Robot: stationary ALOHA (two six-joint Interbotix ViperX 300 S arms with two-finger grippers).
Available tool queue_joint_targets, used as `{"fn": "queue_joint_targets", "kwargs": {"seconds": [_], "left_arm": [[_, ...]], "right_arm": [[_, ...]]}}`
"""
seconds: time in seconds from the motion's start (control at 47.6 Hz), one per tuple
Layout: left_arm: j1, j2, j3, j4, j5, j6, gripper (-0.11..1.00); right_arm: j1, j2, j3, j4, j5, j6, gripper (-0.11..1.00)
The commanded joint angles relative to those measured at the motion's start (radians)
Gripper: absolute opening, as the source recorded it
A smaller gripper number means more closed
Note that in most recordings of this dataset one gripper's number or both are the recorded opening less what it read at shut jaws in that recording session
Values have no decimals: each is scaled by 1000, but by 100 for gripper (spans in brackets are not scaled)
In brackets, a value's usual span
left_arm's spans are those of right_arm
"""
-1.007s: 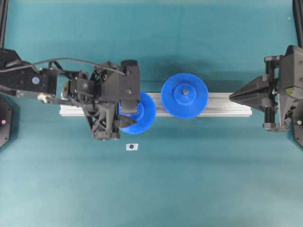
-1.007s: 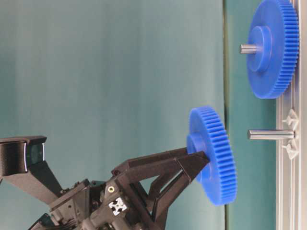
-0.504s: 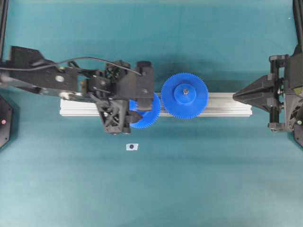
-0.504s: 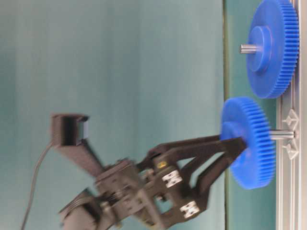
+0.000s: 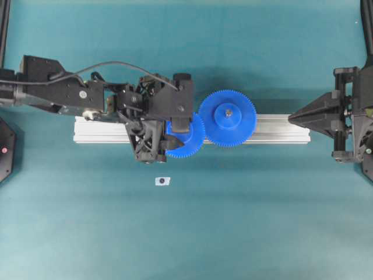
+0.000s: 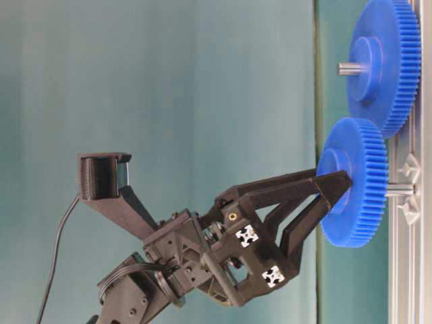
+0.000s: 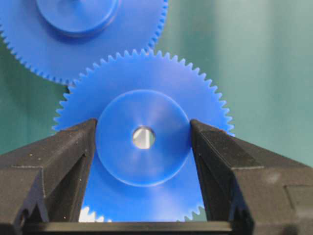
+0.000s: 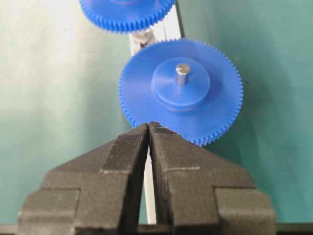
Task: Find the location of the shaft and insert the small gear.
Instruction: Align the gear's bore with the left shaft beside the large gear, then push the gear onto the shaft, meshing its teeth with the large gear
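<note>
On the silver aluminium rail [image 5: 274,129] that runs across the middle of the teal table [image 5: 233,221], the small blue plastic toothed gear [image 5: 189,140] sits with its teeth right against those of the larger blue gear [image 5: 227,118]. The left black gripper [image 5: 172,136] grips the small gear by its raised round hub: in the left wrist view the two black fingers [image 7: 63,161] press on either side of the hub, jaws spread to the hub's width and closed on it. Through the hub's centre hole that view shows the pale grey end of a metal pin. From the table-level view the small gear [image 6: 354,182] is partway down the grey steel shaft [image 6: 399,190] standing out of the rail [image 6: 405,270], with a short length of the shaft bare between gear and rail. The larger gear [image 6: 385,64] sits on its own grey pin beside it, rims overlapping in that view.

The right black gripper [image 5: 294,118] hovers over the rail's far end, well apart from both gears; in the right wrist view its fingers [image 8: 122,156] meet tip to tip with nothing between them. A small white tag with a dark dot [image 5: 162,181] lies on the table just below the rail.
</note>
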State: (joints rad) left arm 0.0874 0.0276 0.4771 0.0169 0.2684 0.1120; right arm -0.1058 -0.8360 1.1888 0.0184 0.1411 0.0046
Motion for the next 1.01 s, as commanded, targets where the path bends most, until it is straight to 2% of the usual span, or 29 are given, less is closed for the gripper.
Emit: {"fn": "queue_joint_targets", "kwargs": {"seconds": [0.0, 0.462, 0.986], "left_arm": [[12, -21, -9, 3, 12, 9, 65], [63, -28, 3, 3, 63, 52, 65], [61, -72, 37, 3, 115, 37, 65]], "right_arm": [[-3, 0, -8, -2, -3, 0, 15], [-5, 0, -6, 0, -3, 2, 15], [-5, 0, -6, 0, -3, 2, 15]]}}
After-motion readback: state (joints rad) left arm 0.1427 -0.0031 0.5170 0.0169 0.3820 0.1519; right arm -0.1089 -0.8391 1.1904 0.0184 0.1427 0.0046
